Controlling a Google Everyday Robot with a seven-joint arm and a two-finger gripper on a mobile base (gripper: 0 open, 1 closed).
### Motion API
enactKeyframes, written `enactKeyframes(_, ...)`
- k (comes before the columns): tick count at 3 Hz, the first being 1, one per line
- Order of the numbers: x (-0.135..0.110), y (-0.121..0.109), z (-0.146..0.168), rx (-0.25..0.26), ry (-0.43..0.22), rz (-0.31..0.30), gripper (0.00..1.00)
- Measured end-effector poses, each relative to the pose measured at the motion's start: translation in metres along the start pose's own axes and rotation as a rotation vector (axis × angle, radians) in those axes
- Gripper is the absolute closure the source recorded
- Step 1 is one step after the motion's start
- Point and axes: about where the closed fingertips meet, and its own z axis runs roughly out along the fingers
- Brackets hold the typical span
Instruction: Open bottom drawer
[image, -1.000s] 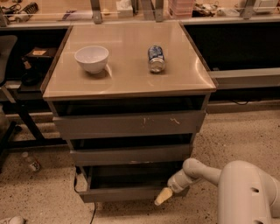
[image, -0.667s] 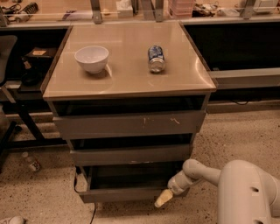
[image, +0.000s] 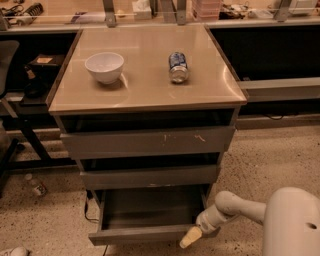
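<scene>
The bottom drawer (image: 140, 234) is the slim grey front lowest on the cabinet. It stands pulled out toward me, and its shallow grey box (image: 150, 206) shows from above with nothing in it. My gripper (image: 191, 237) is at the drawer front's right end, its tan tip against the front edge, on a white arm (image: 235, 207) coming from the lower right. Above are the mid-sized grey front (image: 150, 177) and the widest front with white scratches (image: 150, 142).
A white bowl (image: 104, 66) and a can lying on its side (image: 178, 67) sit on the tan cabinet top (image: 145, 90). A cable (image: 90, 210) hangs at the cabinet's left. A chair base (image: 15, 145) stands to the left, on speckled floor.
The bottom drawer has come further out toward me, and the gripper stays at its right front end.
</scene>
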Motion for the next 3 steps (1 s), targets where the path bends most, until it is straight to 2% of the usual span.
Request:
enactKeyframes(1,0.03,0.043,-0.014,-0.018,0.012,0.02,0.0)
enactKeyframes(2,0.02,0.039,-0.013,-0.017,0.012,0.009,0.0)
enactKeyframes(3,0.024,0.037,-0.01,-0.039,0.039,0.029,0.0)
